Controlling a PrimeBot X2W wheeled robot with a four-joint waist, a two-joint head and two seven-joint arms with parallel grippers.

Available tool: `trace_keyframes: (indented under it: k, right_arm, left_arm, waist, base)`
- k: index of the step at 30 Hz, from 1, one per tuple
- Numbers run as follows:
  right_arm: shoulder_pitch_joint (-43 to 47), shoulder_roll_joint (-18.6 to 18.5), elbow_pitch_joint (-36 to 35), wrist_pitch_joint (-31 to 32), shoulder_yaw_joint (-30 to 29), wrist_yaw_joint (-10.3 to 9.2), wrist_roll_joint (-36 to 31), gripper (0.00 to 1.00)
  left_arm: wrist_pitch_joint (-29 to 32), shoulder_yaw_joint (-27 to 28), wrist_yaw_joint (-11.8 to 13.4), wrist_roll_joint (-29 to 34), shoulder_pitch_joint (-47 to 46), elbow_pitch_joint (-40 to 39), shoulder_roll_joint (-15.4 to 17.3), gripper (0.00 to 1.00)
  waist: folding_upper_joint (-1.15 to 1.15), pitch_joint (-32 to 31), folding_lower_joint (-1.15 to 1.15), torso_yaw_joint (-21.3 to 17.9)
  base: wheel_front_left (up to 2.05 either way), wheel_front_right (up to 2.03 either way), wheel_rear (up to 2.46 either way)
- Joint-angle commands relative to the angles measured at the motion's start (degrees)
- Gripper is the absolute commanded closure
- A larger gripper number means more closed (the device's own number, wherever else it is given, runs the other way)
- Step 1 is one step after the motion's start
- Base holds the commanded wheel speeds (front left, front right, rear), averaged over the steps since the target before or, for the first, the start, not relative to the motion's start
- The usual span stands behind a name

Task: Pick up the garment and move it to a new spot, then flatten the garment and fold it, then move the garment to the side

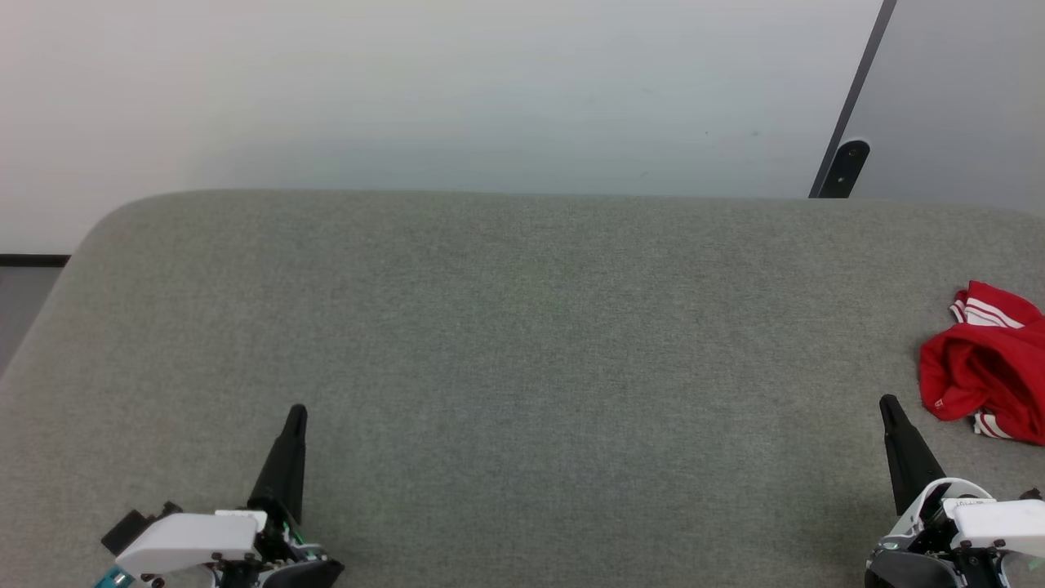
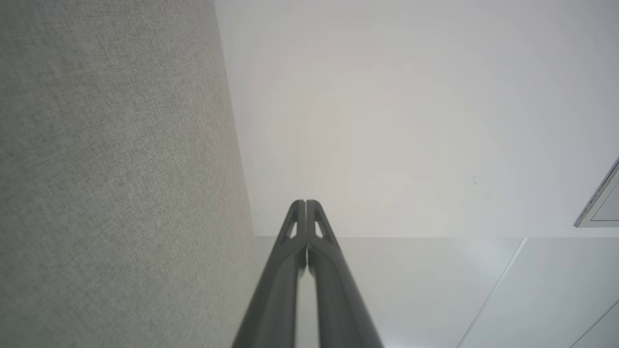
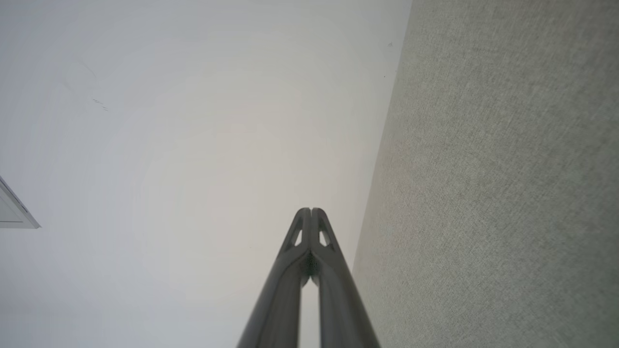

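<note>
Red garment (image 1: pixel 986 371) lies bunched up at the right of the grey fabric surface (image 1: pixel 522 327). Left gripper (image 1: pixel 297 411) and right gripper (image 1: pixel 887 401) both pinched closed, holding nothing, the right one near it.

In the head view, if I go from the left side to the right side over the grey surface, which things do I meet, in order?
left claw → right claw → garment, red and crumpled at the right edge

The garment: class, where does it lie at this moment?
In the head view the garment lies bunched on the grey surface at the right edge, just beyond the right gripper, apart from it.
</note>
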Motion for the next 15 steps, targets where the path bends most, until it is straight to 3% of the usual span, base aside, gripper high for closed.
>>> trace_keyframes:
  k: [1, 15]
  right_arm:
    - [-0.14, 0.2, -0.17, 0.15, 0.01, -0.04, 0.22, 1.0]
    - [-0.14, 0.2, -0.17, 0.15, 0.02, -0.04, 0.23, 1.0]
  left_arm:
    - [0.16, 0.16, -0.18, -0.18, -0.55, -0.01, -0.06, 1.0]
    - [0.16, 0.16, -0.18, -0.19, -0.54, -0.01, -0.06, 1.0]
  waist:
    - [0.0, 0.0, 0.0, 0.0]
    - [0.0, 0.0, 0.0, 0.0]
  base:
    - [0.0, 0.0, 0.0]
    - [0.0, 0.0, 0.0]
